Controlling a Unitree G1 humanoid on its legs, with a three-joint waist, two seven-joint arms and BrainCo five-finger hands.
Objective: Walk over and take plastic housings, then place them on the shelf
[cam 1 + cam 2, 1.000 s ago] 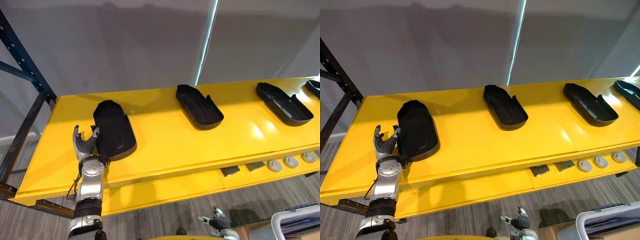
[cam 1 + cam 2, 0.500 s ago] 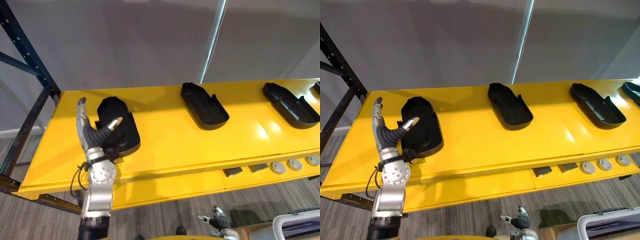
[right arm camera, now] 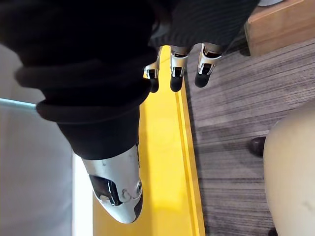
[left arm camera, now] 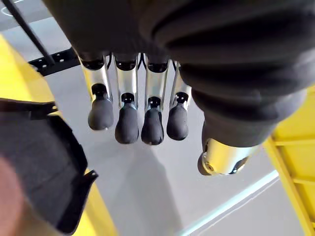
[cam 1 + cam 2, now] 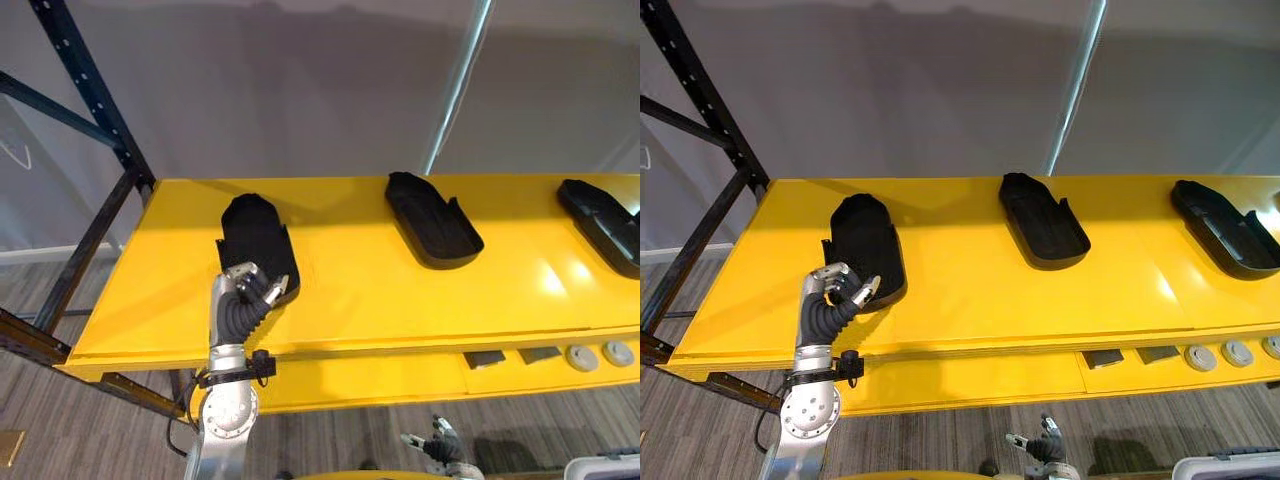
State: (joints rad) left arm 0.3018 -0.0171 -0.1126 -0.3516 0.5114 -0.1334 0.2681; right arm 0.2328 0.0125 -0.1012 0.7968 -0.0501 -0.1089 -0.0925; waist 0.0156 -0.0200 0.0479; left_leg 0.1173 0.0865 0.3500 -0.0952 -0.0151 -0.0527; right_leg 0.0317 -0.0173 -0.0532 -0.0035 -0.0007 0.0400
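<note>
- Plastic housings [image 5: 432, 218] lie spaced along the yellow shelf [image 5: 350, 290].
- Left hand [image 5: 248, 288], closing and empty, sits at the shelf's front, just beside the leftmost housing [image 5: 255, 238].
- Right hand [image 5: 438, 446] hangs relaxed below the shelf.

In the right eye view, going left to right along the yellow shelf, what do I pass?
Rack post → left housing → middle housing → right housing.

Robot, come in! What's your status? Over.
Left hand nearly closed, empty, beside housing. Right hand open, low. That housing rests on shelf. Nothing blocking.
</note>
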